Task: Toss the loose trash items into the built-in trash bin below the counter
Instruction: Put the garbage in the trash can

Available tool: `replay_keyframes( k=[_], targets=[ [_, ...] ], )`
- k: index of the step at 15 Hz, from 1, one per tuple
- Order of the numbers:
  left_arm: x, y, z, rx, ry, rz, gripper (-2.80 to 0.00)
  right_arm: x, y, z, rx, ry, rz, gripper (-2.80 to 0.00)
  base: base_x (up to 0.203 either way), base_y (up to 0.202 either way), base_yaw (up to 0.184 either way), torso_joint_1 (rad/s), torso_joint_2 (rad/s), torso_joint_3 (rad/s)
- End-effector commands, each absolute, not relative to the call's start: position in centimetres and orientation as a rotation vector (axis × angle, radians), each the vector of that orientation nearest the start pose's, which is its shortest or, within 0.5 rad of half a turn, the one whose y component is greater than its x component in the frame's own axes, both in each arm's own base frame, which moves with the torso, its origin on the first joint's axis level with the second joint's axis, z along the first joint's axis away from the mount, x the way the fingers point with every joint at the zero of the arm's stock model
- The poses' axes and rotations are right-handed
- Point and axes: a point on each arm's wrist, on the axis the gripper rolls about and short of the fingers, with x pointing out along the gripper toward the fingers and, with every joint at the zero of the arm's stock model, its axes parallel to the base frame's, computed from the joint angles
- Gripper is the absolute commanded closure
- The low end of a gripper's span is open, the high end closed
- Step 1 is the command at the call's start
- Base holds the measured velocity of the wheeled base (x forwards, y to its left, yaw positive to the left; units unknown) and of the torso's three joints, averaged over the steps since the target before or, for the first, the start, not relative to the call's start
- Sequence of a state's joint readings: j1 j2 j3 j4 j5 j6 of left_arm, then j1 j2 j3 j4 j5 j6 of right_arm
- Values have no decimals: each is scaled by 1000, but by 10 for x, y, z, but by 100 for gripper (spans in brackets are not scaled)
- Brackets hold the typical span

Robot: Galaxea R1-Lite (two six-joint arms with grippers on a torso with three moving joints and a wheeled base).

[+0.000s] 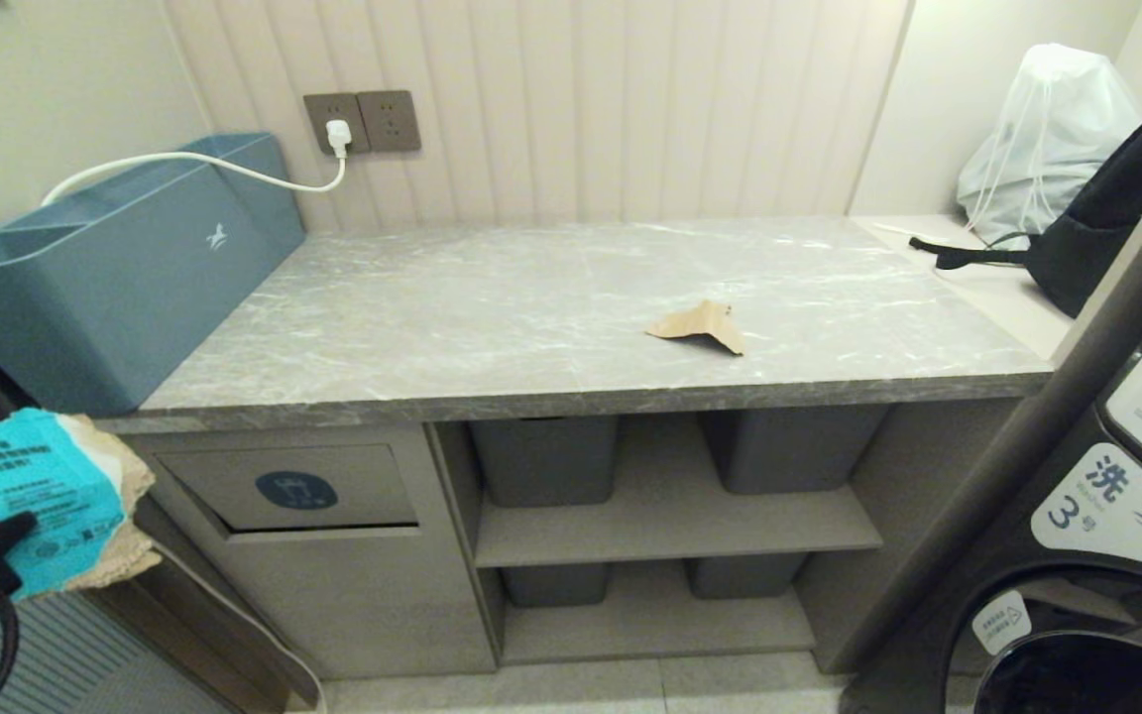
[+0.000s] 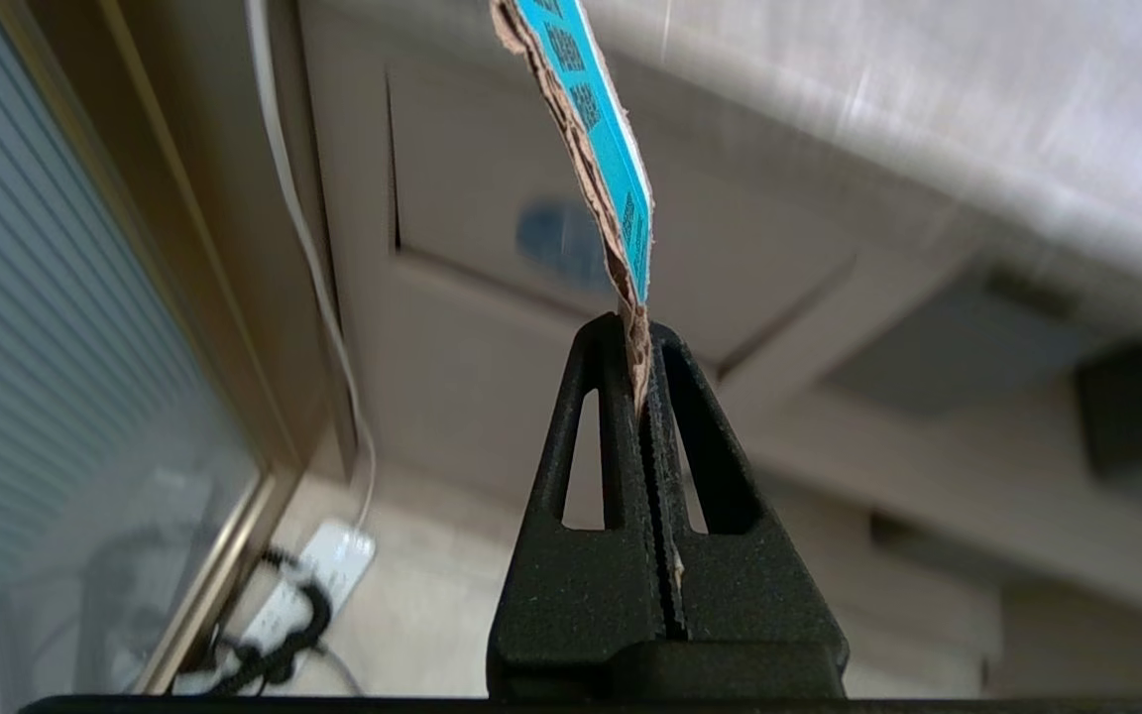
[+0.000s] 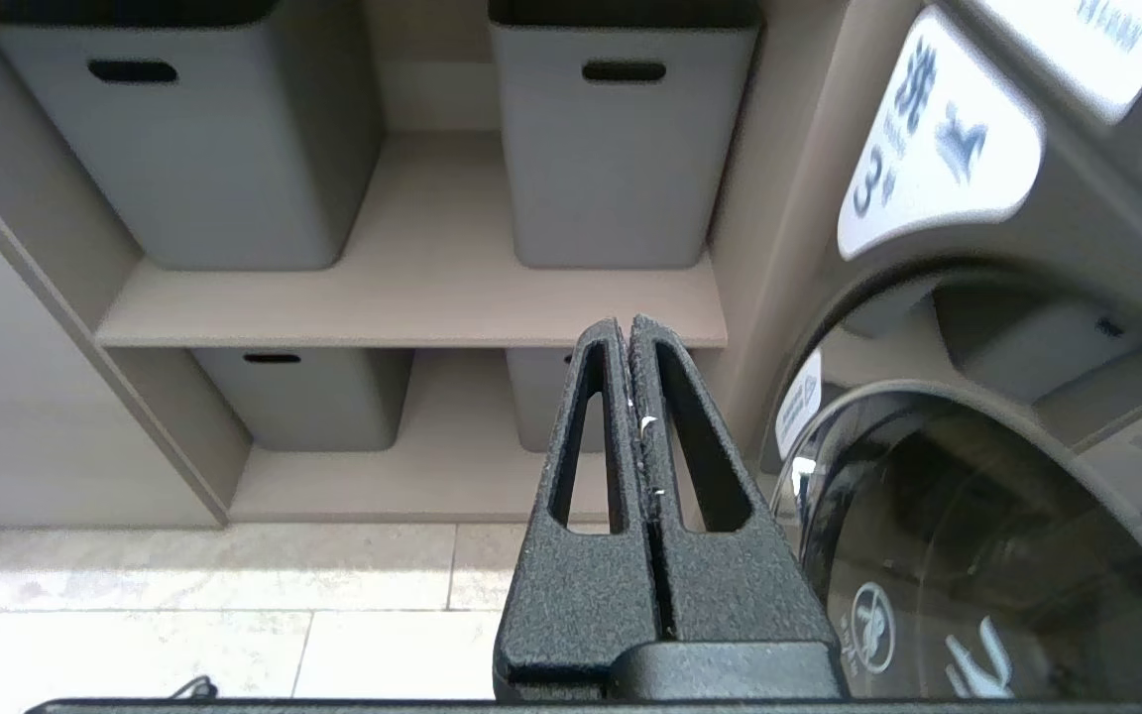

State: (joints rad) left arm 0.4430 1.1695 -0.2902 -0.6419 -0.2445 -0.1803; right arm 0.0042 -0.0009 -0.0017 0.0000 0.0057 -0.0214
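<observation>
The left gripper's fingers [image 2: 636, 342] pinch one torn edge of the cyan-faced cardboard scrap [image 1: 41, 496] — light, stiff, best held at the rim — near left of the bin flap [image 1: 285, 488], the tan scrap [image 1: 700, 325] lying on the surface [image 1: 492, 317], right gripper [image 3: 628, 332] closed, empty.

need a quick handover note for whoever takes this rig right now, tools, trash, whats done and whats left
Left tool: shut on the cyan-faced cardboard scrap, held off the counter's left end, beside the trash bin flap.
Right tool: shut, empty, low in front of the grey storage tubs.
Plain tan scrap: lying on the counter, right of centre.
Done: cyan scrap picked up.
Left: push it through the flap, which looks closed, then fetch and bin the tan scrap.
</observation>
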Motion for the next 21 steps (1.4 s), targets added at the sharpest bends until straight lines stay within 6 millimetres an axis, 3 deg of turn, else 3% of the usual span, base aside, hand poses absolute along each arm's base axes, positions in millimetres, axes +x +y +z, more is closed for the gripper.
replay_keyframes(
  k=[1,5,8,11,15,19,21],
  targets=[
    [131,56,152,-272,245,216,0,-23,0,76,-21,-3,11,0,0,0,0,-236,526,298],
    [138,59,136,-450,320,225,0,-23,0,76,-21,-5,11,0,0,0,0,-227,520,284],
    [151,59,131,-853,328,272,0,-23,0,76,-21,-5,11,0,0,0,0,-210,499,286],
    [183,63,125,-1123,377,305,0,-23,0,76,-23,-5,12,0,0,0,0,-197,482,279],
    [230,65,109,-1198,407,275,0,-23,0,76,-26,-3,14,0,0,0,0,-162,416,250],
    [271,72,77,-1204,360,264,0,-23,0,75,-28,-2,14,0,0,0,0,-23,76,41],
    [297,71,72,-1197,329,228,0,-23,0,75,-29,-2,14,0,0,0,0,0,0,0]
  ],
)
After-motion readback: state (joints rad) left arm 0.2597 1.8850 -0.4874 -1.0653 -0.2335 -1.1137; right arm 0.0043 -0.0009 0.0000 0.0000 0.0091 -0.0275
